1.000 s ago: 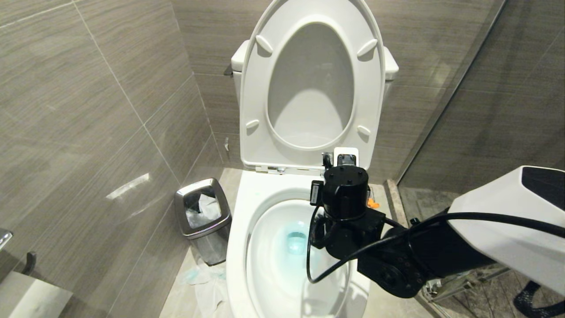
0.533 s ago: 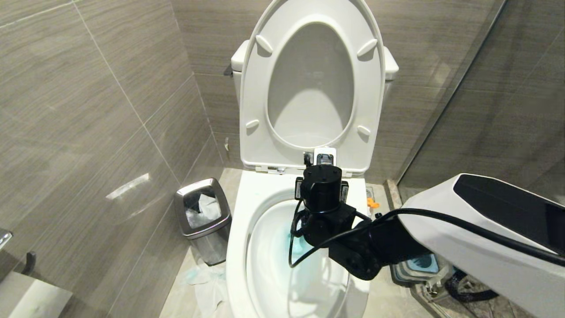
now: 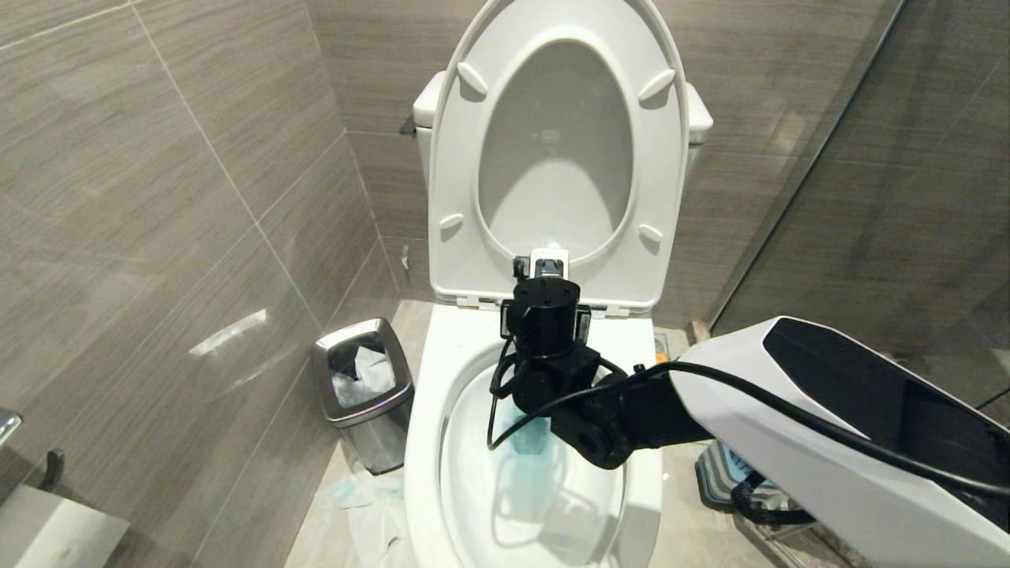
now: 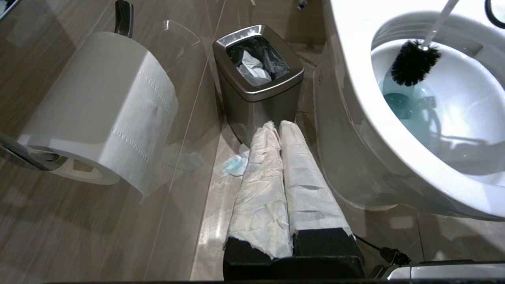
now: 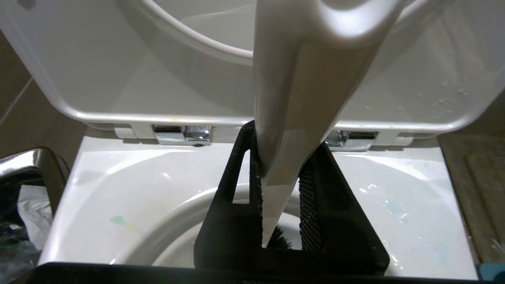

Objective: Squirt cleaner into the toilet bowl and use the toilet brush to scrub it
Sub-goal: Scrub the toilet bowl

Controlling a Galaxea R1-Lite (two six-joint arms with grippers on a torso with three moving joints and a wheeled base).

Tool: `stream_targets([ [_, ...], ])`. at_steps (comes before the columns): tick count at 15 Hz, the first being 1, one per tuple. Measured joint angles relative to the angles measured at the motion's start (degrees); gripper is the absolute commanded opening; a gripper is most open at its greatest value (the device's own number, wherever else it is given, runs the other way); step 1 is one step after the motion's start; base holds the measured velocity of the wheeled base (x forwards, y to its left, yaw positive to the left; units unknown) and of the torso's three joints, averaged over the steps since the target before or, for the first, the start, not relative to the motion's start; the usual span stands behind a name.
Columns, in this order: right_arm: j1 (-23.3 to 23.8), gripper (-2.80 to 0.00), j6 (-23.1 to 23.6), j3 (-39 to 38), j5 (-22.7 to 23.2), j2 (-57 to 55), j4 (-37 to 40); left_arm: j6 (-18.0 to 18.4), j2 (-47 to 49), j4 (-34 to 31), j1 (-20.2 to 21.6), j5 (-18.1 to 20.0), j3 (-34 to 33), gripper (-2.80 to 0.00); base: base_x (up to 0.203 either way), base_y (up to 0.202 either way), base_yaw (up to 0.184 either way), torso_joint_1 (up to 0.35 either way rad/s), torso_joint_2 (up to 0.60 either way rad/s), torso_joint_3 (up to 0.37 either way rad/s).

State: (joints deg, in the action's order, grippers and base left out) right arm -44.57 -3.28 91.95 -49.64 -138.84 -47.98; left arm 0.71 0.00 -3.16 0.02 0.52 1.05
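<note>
No writing, label, brand mark or number can be read anywhere here (not on any fixture, container or surface in the three views).

Bright, even indoor light.
You get glare on the toilet bowl [image 3: 430, 442] and fairly sharp focus except in the right wrist view, which is a little soft.
</note>
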Motion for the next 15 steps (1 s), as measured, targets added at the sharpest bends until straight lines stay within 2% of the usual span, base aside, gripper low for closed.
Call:
stream_targets([
  [10,-4.59,-2.80,-0.27,11.15,2.56,-5.53,4.96,-0.02,0.00,0.00,0.00,-0.01,0.00,-2.80,0.000,0.000,0.000,0.000,0.00,0.000],
  [15,-8.40,-2.80,-1.35,11.05,2.34,-6.24,5.62,-0.01,0.00,0.00,0.00,0.01,0.00,-2.80,0.000,0.000,0.000,0.000,0.00,0.000],
])
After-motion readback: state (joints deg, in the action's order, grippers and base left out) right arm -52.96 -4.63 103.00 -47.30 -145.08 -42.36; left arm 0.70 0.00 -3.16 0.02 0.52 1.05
